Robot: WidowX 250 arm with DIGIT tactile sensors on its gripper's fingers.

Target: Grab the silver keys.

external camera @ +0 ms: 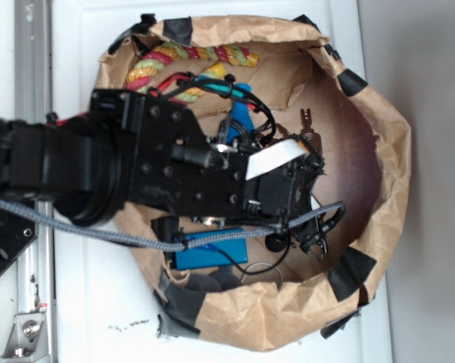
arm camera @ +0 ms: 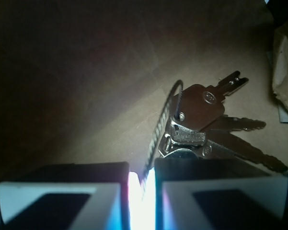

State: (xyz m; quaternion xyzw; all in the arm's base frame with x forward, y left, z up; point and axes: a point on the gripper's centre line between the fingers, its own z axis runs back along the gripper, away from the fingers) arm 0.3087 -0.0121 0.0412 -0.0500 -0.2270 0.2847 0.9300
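The gripper (arm camera: 143,184) is pinched nearly closed on the ring of the silver keys (arm camera: 206,124); I'd lift slowly, so the thin ring doesn't slip.

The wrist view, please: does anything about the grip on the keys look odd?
Yes. The gripper is nearly shut on only the thin wire loop of the keys. The keys themselves lie off to the right of the fingers, fanned out on the brown paper.
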